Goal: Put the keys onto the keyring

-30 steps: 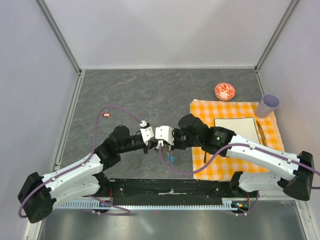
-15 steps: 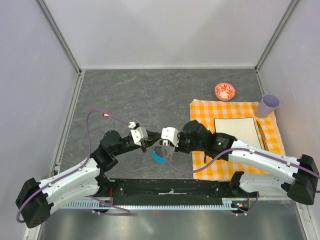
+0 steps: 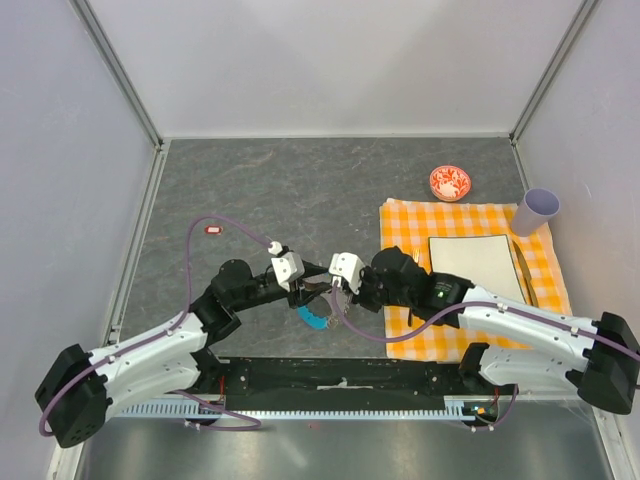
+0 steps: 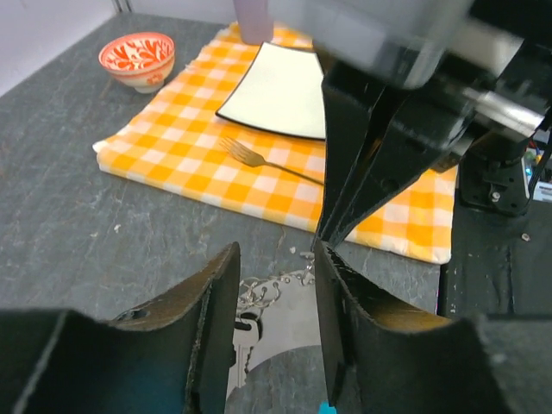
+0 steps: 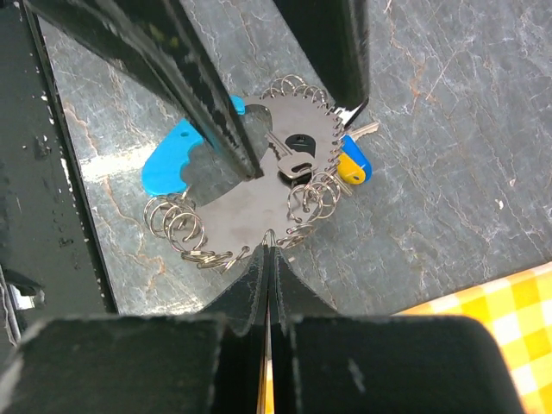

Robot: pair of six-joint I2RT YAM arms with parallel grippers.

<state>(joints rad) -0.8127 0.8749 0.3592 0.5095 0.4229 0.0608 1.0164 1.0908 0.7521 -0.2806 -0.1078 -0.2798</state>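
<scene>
Inspecting keyring station: right gripper holding up the ring, left gripper open near it

**Edges and room.** The grey table [image 3: 300, 190] is boxed by white walls [image 3: 330, 60] on the left, far and right sides, with a black rail [image 3: 340, 375] along its near edge. Open surface runs far and left of the grippers, with only a small red tag [image 3: 213, 230] on it. A checked cloth [image 3: 410, 225] fills the right side and carries a plate [image 3: 470, 255], a fork [image 4: 259, 159] and a cup [image 3: 540, 210]. A bowl [image 3: 450, 183] stands just beyond the cloth's far edge.

**Task items.** The keyring [image 5: 177, 224] hangs from the right gripper's fingertips above the table, just left of the cloth and near the rail. The keys [image 5: 297, 164] lie within and beside its chain loop, one black-headed and one blue-headed.

**Hidden or unclear.**
- From above, the grippers cover most of the ring, and only its cyan strap [image 3: 313, 318] and some of its metal show.
- In the left wrist view, that gripper's own fingers hide the strap, and the cup is cut off at the top.
- Glare whitens the table beside the loop.
- Whether the keys are threaded on the chain cannot be told.

**Grippers.**
- The left gripper [image 4: 276, 259] has its jaws parted. It stands over the loop with nothing clamped between them, and its fingers are in front of the ring.
- The right gripper [image 5: 268, 252] has its fingers pressed together, with the tips at the chain's edge. The chain is pinched between them.
</scene>
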